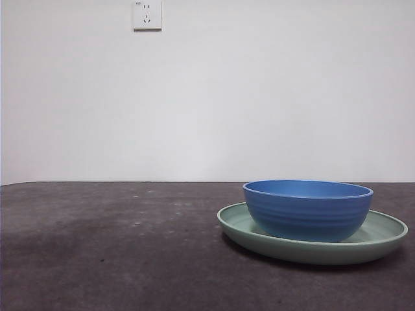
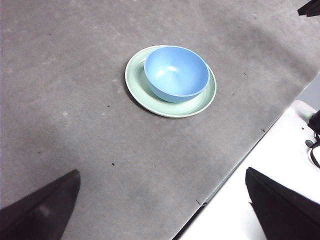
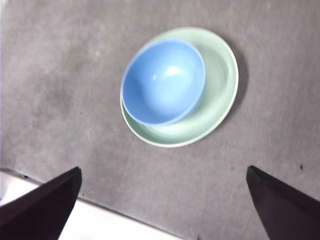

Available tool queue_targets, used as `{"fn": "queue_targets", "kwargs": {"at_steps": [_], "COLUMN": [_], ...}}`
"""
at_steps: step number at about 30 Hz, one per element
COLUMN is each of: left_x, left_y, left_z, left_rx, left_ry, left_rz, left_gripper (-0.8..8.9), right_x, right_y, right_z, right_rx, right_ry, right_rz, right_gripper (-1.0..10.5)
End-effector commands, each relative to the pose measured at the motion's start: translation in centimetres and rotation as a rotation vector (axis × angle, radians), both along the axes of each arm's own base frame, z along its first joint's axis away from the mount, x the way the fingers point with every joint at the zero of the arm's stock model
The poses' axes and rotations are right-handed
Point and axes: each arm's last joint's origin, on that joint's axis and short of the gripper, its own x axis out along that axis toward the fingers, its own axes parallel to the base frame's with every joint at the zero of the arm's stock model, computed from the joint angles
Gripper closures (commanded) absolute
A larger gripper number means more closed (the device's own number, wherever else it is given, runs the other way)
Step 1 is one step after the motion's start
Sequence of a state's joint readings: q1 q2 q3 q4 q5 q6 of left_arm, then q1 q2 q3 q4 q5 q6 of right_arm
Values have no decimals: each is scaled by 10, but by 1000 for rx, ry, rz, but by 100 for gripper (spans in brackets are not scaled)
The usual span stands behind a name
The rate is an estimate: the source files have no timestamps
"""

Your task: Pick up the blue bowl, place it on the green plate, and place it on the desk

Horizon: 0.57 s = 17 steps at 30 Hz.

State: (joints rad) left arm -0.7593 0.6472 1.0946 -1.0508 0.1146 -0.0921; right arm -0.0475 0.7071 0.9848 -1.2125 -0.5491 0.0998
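The blue bowl (image 1: 307,208) sits upright inside the green plate (image 1: 386,234), off-centre toward one side of it, at the right of the desk (image 1: 117,253). From above, the empty bowl (image 2: 176,73) (image 3: 163,81) rests on the plate (image 2: 200,105) (image 3: 220,85). My left gripper (image 2: 162,212) is open, high above the desk and well away from the dishes. My right gripper (image 3: 162,205) is open too, raised over the desk's near edge, apart from the bowl. Neither holds anything.
A white wall with a socket (image 1: 146,14) stands behind the desk. A white surface (image 2: 270,180) with a black cable (image 2: 314,145) borders the desk edge. Another white strip (image 3: 100,222) lies below the right gripper.
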Motion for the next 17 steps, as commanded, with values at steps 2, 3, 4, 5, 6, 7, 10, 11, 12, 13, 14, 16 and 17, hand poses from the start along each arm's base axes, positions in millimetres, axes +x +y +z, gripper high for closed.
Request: {"fn": "queue_targets", "kwargs": {"at_steps": [2,3,4,5,6,7,10,11,12,13,14,16,17], "left_x": [0,0,0,0,0,0,0,0,0,0,0,0,0], "left_y": [-1,-1,-1,-1,-1,-1,-1,-1,-1,-1,-1,-1,-1], "left_z": [3,3,3,3,3,3,2,2,2,2,2,2,2], "left_rx": [-14,-15,-15,-15,-15,-15,-11,-11,-12,-12,-14,-23,-26], "left_ry": [-5,-3,-2,-2,-2,-2,1,1,1,1,4,15,18], "left_rz": [-8,-6,-6,-6,-6,-6,-6,-6,-6,-6,-3,6,9], "left_gripper": [283,283,283,283,283,283,283,283,283,283,283,283,283], "right_x": [20,27,33,40,48,55,77,84,91,98,104,116,120], "right_y": [-1,-2,-2,-3,-3,-4,-5,-5,-5,-4,-4,0,2], "right_z": [-3,-6,-9,-13,-17,-21,-33,-36,-41,-45,-50,-60,-64], "right_rx": [-29,-36,-46,-62,-85,-109,-172,-187,-200,-207,-211,-218,-219], "right_ry": [44,68,92,117,143,169,218,226,236,245,256,288,299], "right_rz": [38,44,51,53,56,54,39,35,34,35,45,74,85], "right_gripper": [402,402,402,402,402,402,402,402,402,403,403,427,441]}}
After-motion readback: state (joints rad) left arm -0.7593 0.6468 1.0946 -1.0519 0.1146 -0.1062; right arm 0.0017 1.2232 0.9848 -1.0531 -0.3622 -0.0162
